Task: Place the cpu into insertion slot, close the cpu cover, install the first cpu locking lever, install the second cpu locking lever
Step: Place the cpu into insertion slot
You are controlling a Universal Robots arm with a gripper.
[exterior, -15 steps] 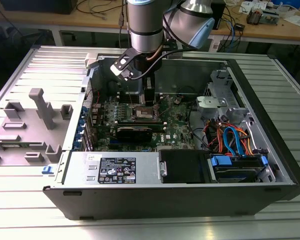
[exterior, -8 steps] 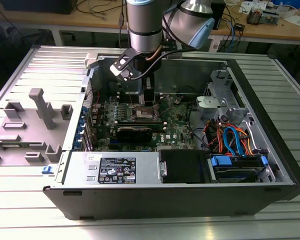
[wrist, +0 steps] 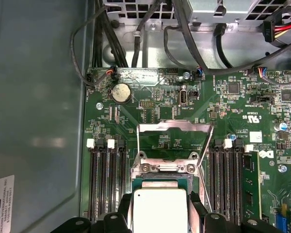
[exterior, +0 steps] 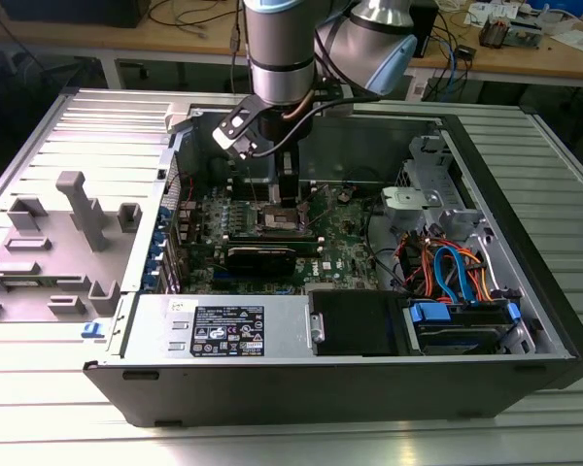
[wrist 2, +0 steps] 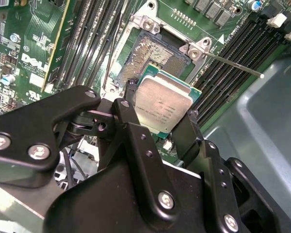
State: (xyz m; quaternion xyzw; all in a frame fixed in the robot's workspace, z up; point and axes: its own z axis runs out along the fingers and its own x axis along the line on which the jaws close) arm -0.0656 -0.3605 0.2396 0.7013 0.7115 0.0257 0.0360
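Black metal fingers (wrist 2: 135, 127) pinch the flat silver-grey square cpu (wrist 2: 162, 104) just above the dark-centred, silver-rimmed insertion slot (wrist 2: 153, 53); lower it level, edges matched.

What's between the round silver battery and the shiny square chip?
The thin silver window-frame cover, swung open, beyond the gripped chip, in the first wrist view.

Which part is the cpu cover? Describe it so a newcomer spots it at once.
In the first wrist view, on the green motherboard, look between the two banks of long black memory slots. Just past the cpu in the gripper is the cpu cover, swung open. It alone is a thin silver frame with green board showing through its big window.
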